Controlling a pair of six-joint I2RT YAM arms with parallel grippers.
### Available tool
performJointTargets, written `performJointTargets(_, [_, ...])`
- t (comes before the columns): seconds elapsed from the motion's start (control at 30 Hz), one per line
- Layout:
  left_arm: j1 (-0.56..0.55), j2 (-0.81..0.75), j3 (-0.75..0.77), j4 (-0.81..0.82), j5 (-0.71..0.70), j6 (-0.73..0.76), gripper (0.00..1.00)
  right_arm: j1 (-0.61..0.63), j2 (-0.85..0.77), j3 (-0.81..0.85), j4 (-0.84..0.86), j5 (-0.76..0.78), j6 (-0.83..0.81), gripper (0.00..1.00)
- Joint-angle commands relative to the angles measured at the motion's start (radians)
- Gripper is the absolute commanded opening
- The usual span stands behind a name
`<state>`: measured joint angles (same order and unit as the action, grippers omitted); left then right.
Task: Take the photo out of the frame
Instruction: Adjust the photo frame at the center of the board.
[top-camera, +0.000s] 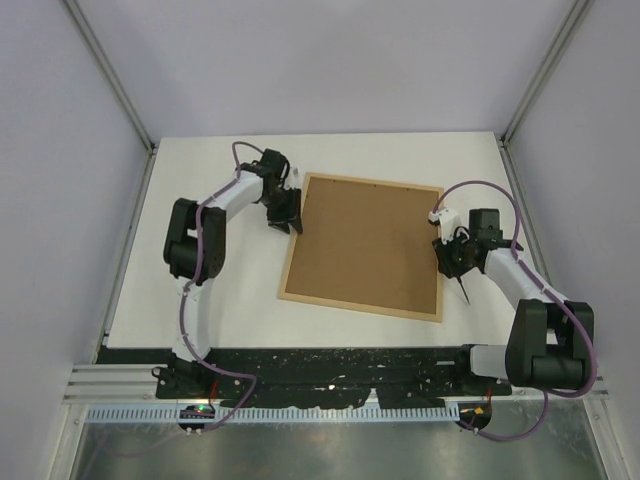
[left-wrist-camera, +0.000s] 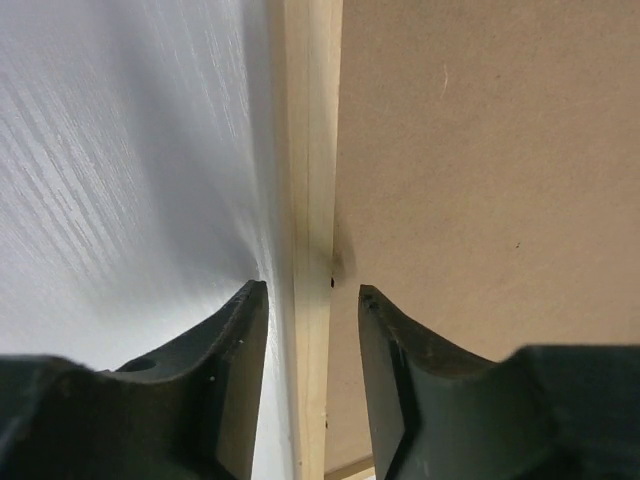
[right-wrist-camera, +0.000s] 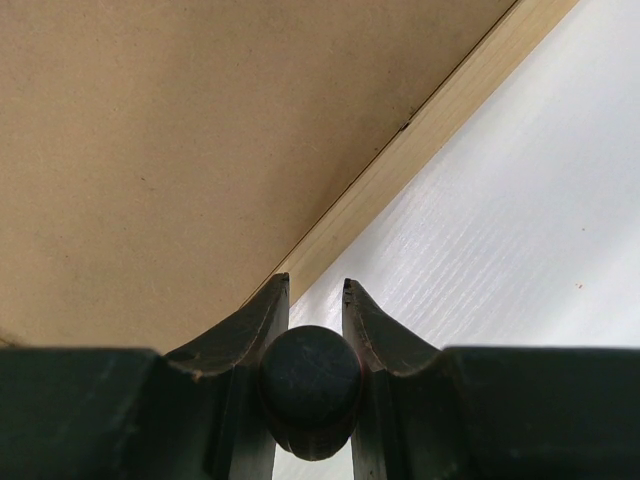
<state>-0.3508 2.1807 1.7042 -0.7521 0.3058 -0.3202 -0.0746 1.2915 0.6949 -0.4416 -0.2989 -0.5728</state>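
A: Okay, risks from here?

B: Left fingers (left-wrist-camera: 220, 390) are parted, one each side of the wood strip (left-wrist-camera: 312, 200) on the frame's (top-camera: 362, 245) 9 o'clock side, clamping nothing. My guess: if they close off-centre, the frame skids on the tabletop (top-camera: 200, 180) or tips up.

A: Right side?

B: Right fingers (right-wrist-camera: 240, 340) are closed on what looks like a screwdriver (right-wrist-camera: 310, 385), at the frame's 3 o'clock edge. The tip could slip off the edge, gouge the brown back (left-wrist-camera: 480, 180), or dent the print if pushed hard.

A: Frame's look?

B: It's flat, face down, mid-tabletop and slightly rotated. Thin pale wood border, plain brown back seated flush, tiny dark mark by the strip.

A: Photo?

B: Not visible. Presumably under the back, can't confirm.
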Motion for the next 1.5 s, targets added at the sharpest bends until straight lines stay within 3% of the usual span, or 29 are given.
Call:
performJointTargets(0.0, [0.006, -0.087, 0.02, 0.039, 0.021, 0.0, 0.48, 0.004, 0.023, 0.014, 0.03, 0.006, -0.006, 0.08])
performJointTargets(0.43, [-0.019, 0.183, 0.451, -0.19, -0.125, 0.027, 0.61, 0.002, 0.041, 0.025, 0.104, 0.115, 0.002, 0.08])
performJointTargets(0.83, [-0.054, 0.261, 0.571, -0.25, -0.237, 0.053, 0.68, 0.001, 0.121, 0.121, 0.127, 0.121, -0.019, 0.08])
performJointTargets(1.0, [-0.079, 0.254, 0.525, -0.251, -0.229, 0.059, 0.61, -0.007, 0.216, 0.143, 0.193, 0.17, 0.013, 0.08])
performJointTargets(1.17, [-0.102, 0.211, 0.444, -0.247, -0.212, 0.055, 0.42, -0.027, 0.325, 0.202, 0.244, 0.225, 0.053, 0.08])
performJointTargets(1.3, [-0.114, 0.165, 0.352, -0.239, -0.2, 0.056, 0.32, -0.028, 0.338, 0.224, 0.239, 0.195, 0.057, 0.08])
performJointTargets(1.47, [-0.145, 0.126, 0.24, -0.247, -0.166, 0.064, 0.27, -0.028, 0.331, 0.245, 0.181, 0.132, 0.053, 0.08])
